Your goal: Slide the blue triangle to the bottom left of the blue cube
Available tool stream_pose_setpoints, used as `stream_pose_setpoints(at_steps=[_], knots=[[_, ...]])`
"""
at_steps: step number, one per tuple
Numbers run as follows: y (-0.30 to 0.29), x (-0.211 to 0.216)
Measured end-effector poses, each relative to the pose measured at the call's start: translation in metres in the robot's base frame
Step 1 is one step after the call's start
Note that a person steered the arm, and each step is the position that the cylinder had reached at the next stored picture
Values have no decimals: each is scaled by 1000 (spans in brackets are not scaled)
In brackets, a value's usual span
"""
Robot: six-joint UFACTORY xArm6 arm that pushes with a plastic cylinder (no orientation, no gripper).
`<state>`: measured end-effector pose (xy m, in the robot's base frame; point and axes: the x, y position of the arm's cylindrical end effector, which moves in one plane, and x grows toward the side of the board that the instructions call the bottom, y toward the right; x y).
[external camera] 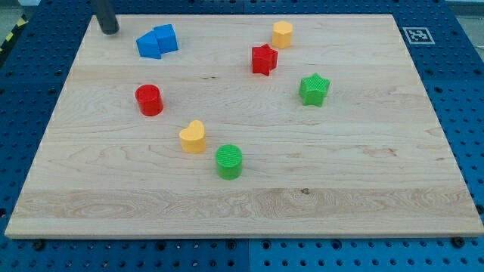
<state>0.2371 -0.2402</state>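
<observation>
The blue triangle lies near the board's top left, touching the blue cube, which sits just to its right and slightly higher. My tip is a dark rod end at the top left, to the left of the blue triangle and apart from it by a small gap.
A red cylinder, a yellow heart and a green cylinder lie left of centre. A red star, a yellow hexagon block and a green star lie to the right. The wooden board has blue pegboard around it.
</observation>
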Motion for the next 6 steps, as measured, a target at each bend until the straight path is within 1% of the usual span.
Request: stream_pose_setpoints(at_steps=[1, 2, 3, 4, 5, 6], knots=[[28, 22], [39, 60], [58, 84], [56, 91], [31, 94], [-15, 88]])
